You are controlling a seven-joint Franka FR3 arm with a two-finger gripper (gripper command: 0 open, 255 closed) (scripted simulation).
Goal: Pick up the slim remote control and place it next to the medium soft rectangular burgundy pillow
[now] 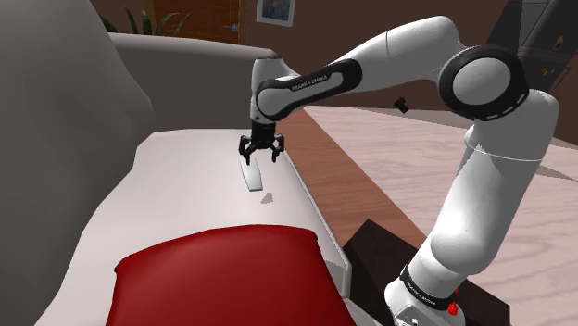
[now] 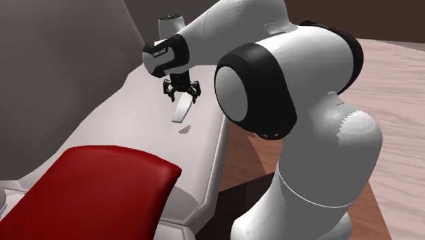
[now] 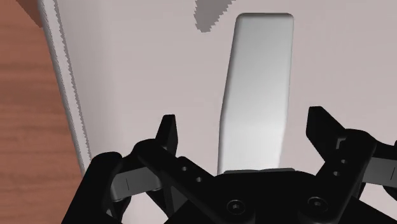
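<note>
A slim white remote [image 1: 252, 174] [image 2: 182, 109] lies flat on the pale sofa seat [image 1: 185, 176], close to the seat's front edge. My black gripper [image 1: 262, 153] [image 2: 181, 93] hangs just over the remote's far end, pointing down. In the wrist view the gripper [image 3: 242, 121] is open, and the remote [image 3: 257, 89] runs between the fingers without touching either one. A dark red pillow [image 1: 222, 278] [image 2: 95, 191] rests on the same seat, at the near end in both exterior views, well apart from the remote.
The sofa's grey backrest [image 1: 56, 120] rises along the shoulder view's left. The seat's front rim [image 1: 315, 218] drops to a wooden floor [image 1: 389, 157]. A small grey patch [image 1: 268, 198] marks the seat beside the remote. The dark stand [image 1: 380, 255] sits below the arm.
</note>
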